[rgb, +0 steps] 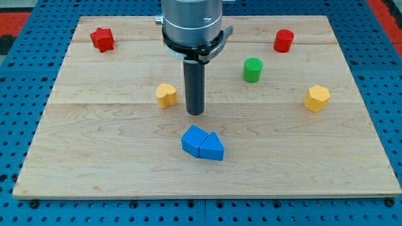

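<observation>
While the wooden board (94, 125) is lying flat on a blue perforated surface (19, 81), the blocks are sitting scattered across it. Starting at the view's left, a red star-shaped block (102, 39) is resting near the board's top left corner, well apart from everything else. Moving right, a small yellow block (166, 95) with a rounded, notched shape is sitting just to the left of the dark rod. My tip (195, 113) is pressing down on bare wood beside that yellow block, apart from it, with a narrow gap showing between them. Below my tip, toward the view's bottom, a blue cube-like block (193, 140) and a blue triangular block (213, 149) are lying touching each other, near the tip but not meeting it. Further right, a green cylinder (252, 69) is standing upright, and a red cylinder (283, 41) is standing above it toward the view's top. At the far right, a yellow hexagonal block (317, 98) is sitting alone. No gripper is showing; the arm is ending in the plain rod. No writing or labels are readable anywhere.
</observation>
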Motion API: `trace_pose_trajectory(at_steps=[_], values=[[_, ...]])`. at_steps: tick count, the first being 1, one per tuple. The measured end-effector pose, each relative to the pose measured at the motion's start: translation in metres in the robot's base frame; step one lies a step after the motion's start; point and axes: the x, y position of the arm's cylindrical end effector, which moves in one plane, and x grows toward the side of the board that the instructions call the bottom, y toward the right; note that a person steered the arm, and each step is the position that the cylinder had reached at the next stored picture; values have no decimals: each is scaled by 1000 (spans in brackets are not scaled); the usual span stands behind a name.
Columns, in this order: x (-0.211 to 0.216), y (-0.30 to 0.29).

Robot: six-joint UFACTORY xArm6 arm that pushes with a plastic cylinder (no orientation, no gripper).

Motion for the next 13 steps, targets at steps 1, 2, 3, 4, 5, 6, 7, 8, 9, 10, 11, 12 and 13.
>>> trace_pose_trajectory(at_steps=[1,2,3,4,5,6,7,8,9,10,11,12,13], values=[[0,-96],[-27,-125],[-41,-36],[-41,84],[-39,88],[-29,13],[-2,81],[7,126],[5,142],[1,178],[1,216],[6,229],[11,173]])
